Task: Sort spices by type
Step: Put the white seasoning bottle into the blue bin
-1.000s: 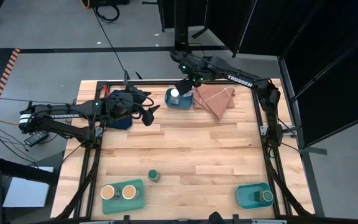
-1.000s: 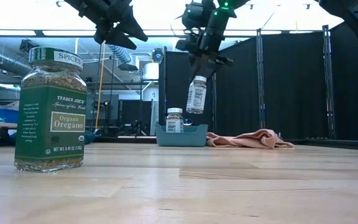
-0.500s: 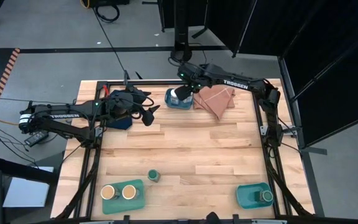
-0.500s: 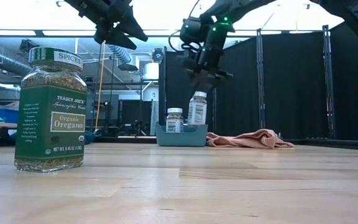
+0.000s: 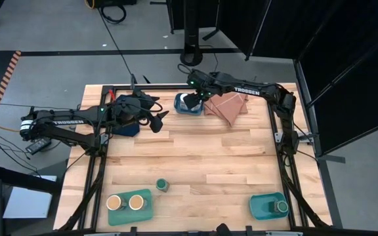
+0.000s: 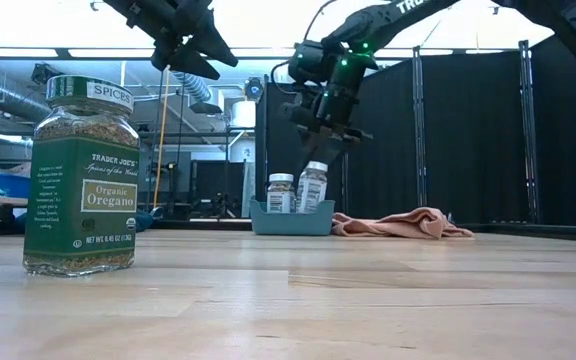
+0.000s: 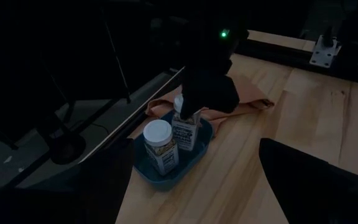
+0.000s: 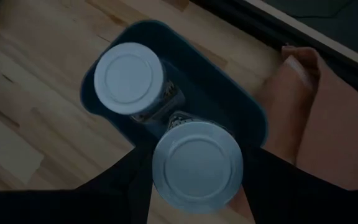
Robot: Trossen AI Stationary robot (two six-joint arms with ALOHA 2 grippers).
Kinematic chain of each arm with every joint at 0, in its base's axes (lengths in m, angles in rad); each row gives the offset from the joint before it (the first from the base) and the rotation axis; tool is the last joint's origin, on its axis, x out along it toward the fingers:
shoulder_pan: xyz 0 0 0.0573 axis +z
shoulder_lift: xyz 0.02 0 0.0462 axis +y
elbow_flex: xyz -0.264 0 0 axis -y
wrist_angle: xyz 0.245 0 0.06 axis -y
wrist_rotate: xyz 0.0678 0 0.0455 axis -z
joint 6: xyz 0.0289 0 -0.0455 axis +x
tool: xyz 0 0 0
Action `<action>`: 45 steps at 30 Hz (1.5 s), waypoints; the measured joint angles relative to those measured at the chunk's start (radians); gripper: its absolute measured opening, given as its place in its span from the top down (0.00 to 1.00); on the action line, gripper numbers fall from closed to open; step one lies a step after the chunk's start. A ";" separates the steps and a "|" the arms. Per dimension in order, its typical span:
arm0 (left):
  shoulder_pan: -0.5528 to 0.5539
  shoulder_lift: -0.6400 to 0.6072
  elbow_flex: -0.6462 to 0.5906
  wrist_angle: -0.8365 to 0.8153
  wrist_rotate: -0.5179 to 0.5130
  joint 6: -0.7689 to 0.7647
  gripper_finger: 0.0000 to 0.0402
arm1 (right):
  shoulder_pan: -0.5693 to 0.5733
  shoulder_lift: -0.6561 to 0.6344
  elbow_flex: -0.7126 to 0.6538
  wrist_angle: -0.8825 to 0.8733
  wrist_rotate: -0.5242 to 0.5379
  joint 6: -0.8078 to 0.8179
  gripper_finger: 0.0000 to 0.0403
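1. Where the right arm reaches over the table's far edge, the right gripper (image 6: 320,135) is closed on the lid end of a white-lidded jar (image 6: 312,187), which leans slightly inside the blue tray (image 6: 290,220); whether its base rests on the tray floor cannot be told.
2. Inside the same tray, a second white-lidded jar (image 8: 129,78) stands upright just beside the held one.
3. Just beside the blue tray lies a folded tan cloth (image 5: 228,103), on the side away from the left arm.
4. Well apart from the tray, the left gripper (image 5: 156,113) hangs in the air over the far left part of the table, its fingers spread wide and empty; a dark blue cloth (image 5: 127,128) lies beneath that arm.
5. Near the front edge, a green-lidded jar (image 5: 162,185) labelled oregano stands alone and upright on the bare wood, close to the low camera.
6. Just beside it, at the front left, a teal tray (image 5: 129,213) holds two tan-lidded jars (image 5: 115,202) set side by side.
7. At the front right corner, another teal tray (image 5: 262,206) holds the second green-lidded jar (image 5: 281,206).
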 joint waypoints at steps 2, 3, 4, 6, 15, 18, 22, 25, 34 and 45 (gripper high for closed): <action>0.000 0.000 0.000 0.000 0.000 0.000 0.13 | 0.000 0.000 -0.010 0.008 0.000 0.003 0.49; 0.000 0.000 0.000 0.000 0.000 0.000 0.13 | 0.000 0.000 -0.016 0.005 0.000 0.003 0.49; 0.000 0.000 0.000 0.000 0.000 0.000 0.13 | 0.000 0.000 -0.020 0.003 0.001 0.003 0.49; 0.000 0.000 0.000 0.000 0.000 0.000 0.13 | 0.000 0.000 -0.025 0.005 0.014 0.003 0.49; 0.000 0.000 0.000 0.000 0.000 0.000 0.13 | -0.002 0.000 -0.026 0.029 0.069 -0.001 0.49; 0.000 0.000 0.000 0.000 0.000 0.000 0.13 | -0.002 0.000 -0.026 0.029 0.069 -0.001 0.48; 0.000 0.000 0.000 0.000 0.000 0.000 0.13 | -0.002 0.000 -0.026 0.027 0.069 -0.001 0.48; 0.000 0.000 0.000 0.000 0.000 0.000 0.13 | -0.002 0.000 -0.026 0.023 0.069 -0.001 0.48; 0.000 0.000 0.000 0.001 0.000 0.000 0.13 | -0.007 0.000 -0.026 0.022 0.080 -0.023 0.48; 0.000 0.000 0.000 0.001 0.000 0.000 0.13 | -0.004 0.042 -0.022 0.042 0.062 -0.025 0.47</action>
